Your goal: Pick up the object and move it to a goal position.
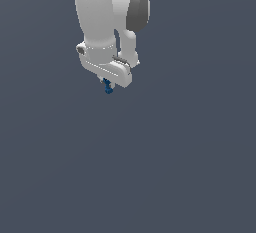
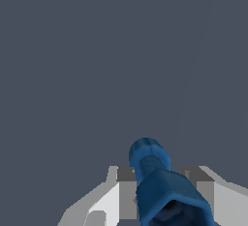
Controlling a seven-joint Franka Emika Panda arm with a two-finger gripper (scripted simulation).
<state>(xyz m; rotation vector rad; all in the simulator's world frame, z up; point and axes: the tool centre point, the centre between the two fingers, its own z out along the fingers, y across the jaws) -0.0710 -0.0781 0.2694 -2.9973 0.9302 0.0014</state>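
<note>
Nothing stands in the way on any side of the gripper [image 1: 106, 83]: the exterior view shows only plain grey ground below it and out to both the exterior view's left and right. The one thing in the jaws' gap is the object [image 1: 108, 88], a small blue piece that fills the space between the fingers [image 2: 112, 197] and sticks out past their tips. In the wrist view the grey ground beyond the object [image 2: 154, 181] is bare too, with nothing to skirt.

Plain dark grey-blue backdrop [image 1: 190, 167], featureless, fills both views
</note>
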